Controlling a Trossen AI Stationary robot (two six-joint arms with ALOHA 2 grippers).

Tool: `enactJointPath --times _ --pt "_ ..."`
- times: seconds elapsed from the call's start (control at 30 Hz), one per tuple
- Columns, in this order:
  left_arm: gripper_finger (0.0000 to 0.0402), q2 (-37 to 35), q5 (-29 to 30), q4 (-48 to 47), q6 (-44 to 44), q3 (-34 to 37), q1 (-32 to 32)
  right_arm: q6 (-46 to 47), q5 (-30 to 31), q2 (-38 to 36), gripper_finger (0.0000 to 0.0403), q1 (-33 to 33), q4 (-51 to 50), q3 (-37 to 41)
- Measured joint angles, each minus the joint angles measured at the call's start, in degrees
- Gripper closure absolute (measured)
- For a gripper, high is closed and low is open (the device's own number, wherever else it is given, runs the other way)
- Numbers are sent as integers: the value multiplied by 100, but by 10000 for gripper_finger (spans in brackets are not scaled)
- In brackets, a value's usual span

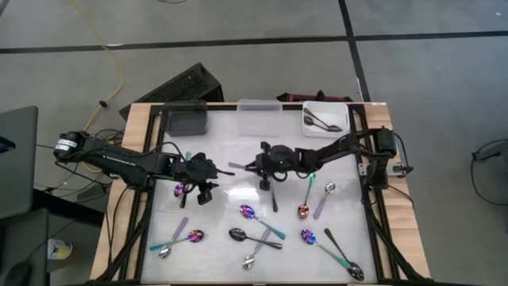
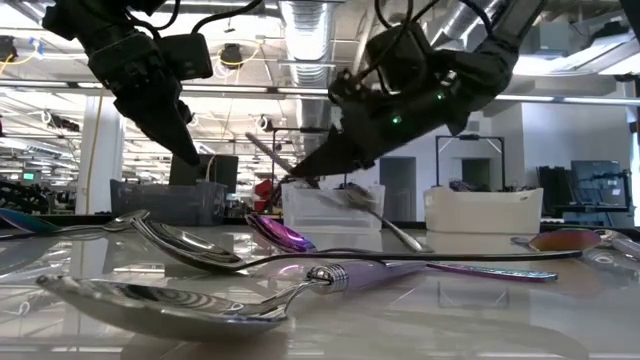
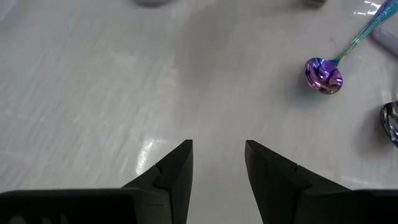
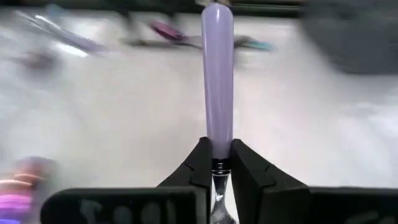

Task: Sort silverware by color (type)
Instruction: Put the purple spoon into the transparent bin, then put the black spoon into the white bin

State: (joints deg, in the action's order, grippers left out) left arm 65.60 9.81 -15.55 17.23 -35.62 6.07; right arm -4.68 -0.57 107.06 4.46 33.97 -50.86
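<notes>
My right gripper (image 1: 258, 165) hangs over the table's middle, shut on a spoon with a lilac handle (image 4: 216, 74). My left gripper (image 1: 208, 191) is open above bare table (image 3: 219, 149), left of centre. It touches nothing. An iridescent purple spoon with a teal handle (image 3: 323, 74) lies flat near it. Other spoons lie flat across the near half: iridescent ones (image 1: 248, 212) (image 1: 308, 236), a dark one (image 1: 238, 234), and silver ones with lilac handles (image 1: 327, 191) (image 1: 164, 252). Two dark spoons lie in the white bin (image 1: 325, 117). My right gripper pinches the spoon between its two fingers where the lilac handle meets the silver neck (image 4: 217, 163). The fingers lie along the spoon, slanting down from the table's right. The handle (image 2: 265, 150) sticks out ahead of the fingertips. The spoon is lifted clear of the table.
Three bins stand along the far edge: dark grey (image 1: 186, 119), clear (image 1: 259, 106) and white. The table's wooden frame (image 1: 135, 159) and the arm mounts bound both sides. Bare surface lies between the grippers and the bins.
</notes>
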Motion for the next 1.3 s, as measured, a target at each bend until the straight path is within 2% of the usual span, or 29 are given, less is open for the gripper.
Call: enactJointPath --times 0.07,0.2,0.33,0.4,0.5,0.63,0.83,1.03,1.1,1.3 --pt "271 0 -8 0 34 0 0 -263 317 4 345 -109 75 -21" --pt "271 0 -9 3 7 0 0 -334 329 15 345 -240 139 -8" --pt "271 0 63 4 -46 0 0 -591 533 -219 345 -72 104 -80" --pt "271 0 97 2 -48 0 0 -761 616 -501 345 189 -555 -330" --pt "272 0 100 1 -48 0 0 -1046 657 -809 345 767 -2083 -1046" --pt "271 0 104 9 -48 0 1 -1522 706 -496 345 1511 -3910 -2255" --pt "271 0 105 104 26 0 10 -2168 478 509 345 2224 -5283 -3721" --pt "271 -2 51 83 -53 0 39 -2090 414 850 344 2539 -6157 -4165" --pt "271 -2 51 90 -169 0 39 -2085 385 850 321 2571 -6273 -4166" --pt "271 -2 139 96 -256 0 37 -2067 371 722 208 2575 -6393 -4165"
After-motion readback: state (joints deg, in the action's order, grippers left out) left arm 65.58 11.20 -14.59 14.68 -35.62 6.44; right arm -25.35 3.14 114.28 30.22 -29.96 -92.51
